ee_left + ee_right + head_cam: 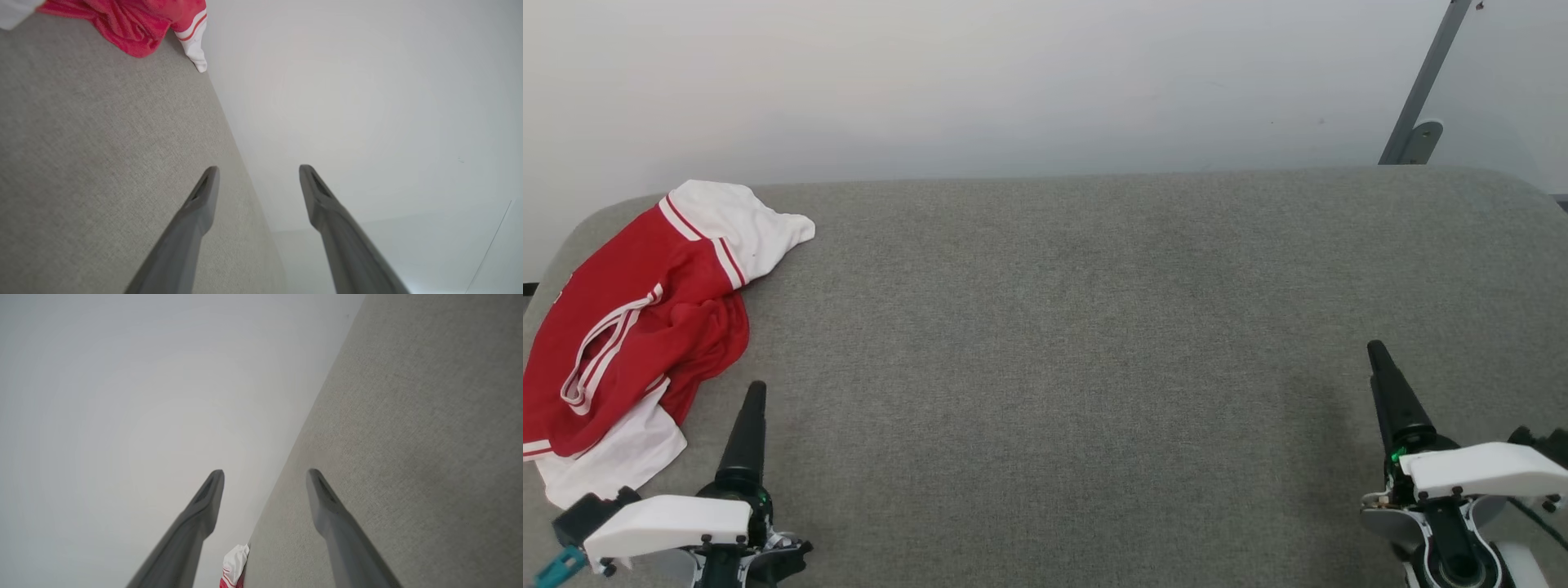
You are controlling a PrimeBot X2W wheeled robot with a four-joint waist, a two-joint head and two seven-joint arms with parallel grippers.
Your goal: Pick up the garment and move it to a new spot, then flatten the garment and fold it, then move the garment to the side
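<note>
The garment (637, 318) is a red shirt with white sleeves and striped trim, lying crumpled at the far left of the grey padded table (1078, 327). A corner of the garment (135, 24) appears at the top of the left wrist view, and a scrap of the garment (235, 565) at the bottom of the right wrist view. My left gripper (756, 392) hovers just right of the shirt's near end, apart from it. Its fingers (204, 200) stand wide apart with nothing between them. My right gripper (1376, 351) is at the lower right, open and empty, its fingers (320, 494) spread.
A pale wall (1013, 82) runs behind the table's far edge. A grey metal strut with a bracket (1417, 139) leans at the back right. The table's corners are rounded at the far left and far right.
</note>
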